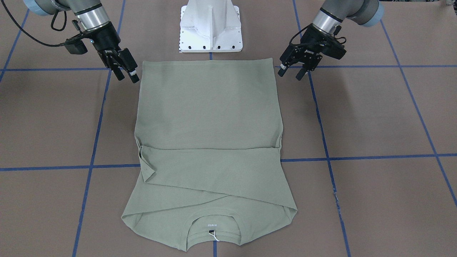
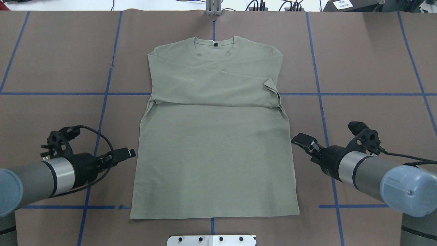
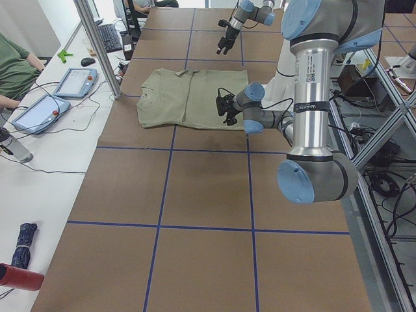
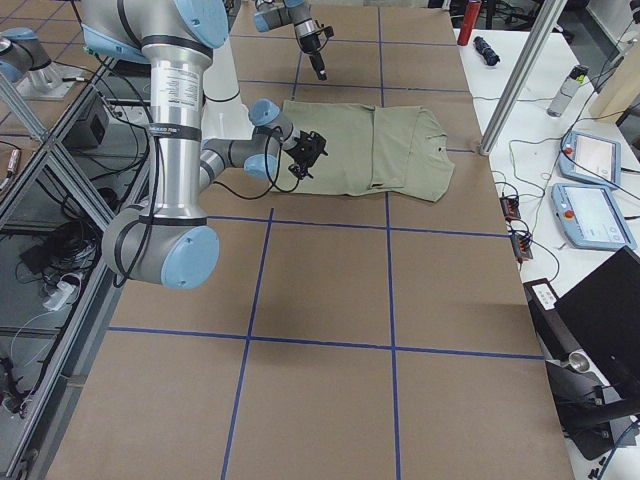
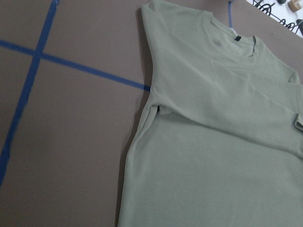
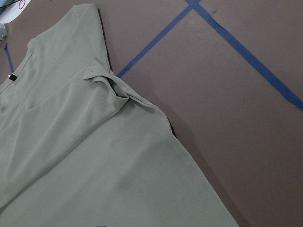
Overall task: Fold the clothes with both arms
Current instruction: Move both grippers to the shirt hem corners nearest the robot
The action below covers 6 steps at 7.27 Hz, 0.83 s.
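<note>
The sage-green shirt (image 1: 210, 117) lies flat on the brown table, collar away from the robot, with both sleeves folded across the chest (image 2: 215, 85). My left gripper (image 2: 128, 153) hovers open and empty just off the shirt's left side near the hem, on the right in the front view (image 1: 291, 73). My right gripper (image 2: 302, 140) hovers open and empty just off the shirt's right side, on the left in the front view (image 1: 126, 75). Neither touches the cloth. The wrist views show only the shirt (image 5: 213, 142) (image 6: 71, 142) and the table, no fingers.
The white pedestal base (image 1: 210, 28) stands just behind the hem. Blue tape lines (image 2: 106, 102) grid the brown table. An operators' side table holds teach pendants (image 3: 71, 81) and a metal post (image 3: 97, 45) past the collar end. A person (image 3: 13, 65) sits there.
</note>
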Available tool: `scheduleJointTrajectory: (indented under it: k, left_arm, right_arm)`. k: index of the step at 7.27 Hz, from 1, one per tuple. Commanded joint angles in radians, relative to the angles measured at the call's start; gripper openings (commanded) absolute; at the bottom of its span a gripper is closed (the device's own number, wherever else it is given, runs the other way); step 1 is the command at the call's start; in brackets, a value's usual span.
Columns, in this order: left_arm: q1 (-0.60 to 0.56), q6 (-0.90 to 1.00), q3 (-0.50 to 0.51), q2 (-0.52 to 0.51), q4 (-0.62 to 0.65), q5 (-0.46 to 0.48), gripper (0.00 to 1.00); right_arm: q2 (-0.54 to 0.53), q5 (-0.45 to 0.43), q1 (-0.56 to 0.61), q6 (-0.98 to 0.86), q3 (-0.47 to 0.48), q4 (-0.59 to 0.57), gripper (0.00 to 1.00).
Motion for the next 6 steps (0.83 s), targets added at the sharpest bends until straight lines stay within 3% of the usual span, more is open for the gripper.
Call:
scheduleJointTrajectory:
  k: [1,6]
  left_arm:
    - [0.115,-0.106,0.001,-0.015,0.059,0.077,0.79]
    - [0.268,-0.104,0.014,0.008,0.076,0.111,0.80]
  right_arm:
    - [-0.002,-0.060,-0.059,0.023,0.000,-0.028,0.96]
    - [0.003,-0.084,-0.082,0.023,-0.002,-0.027,0.98]
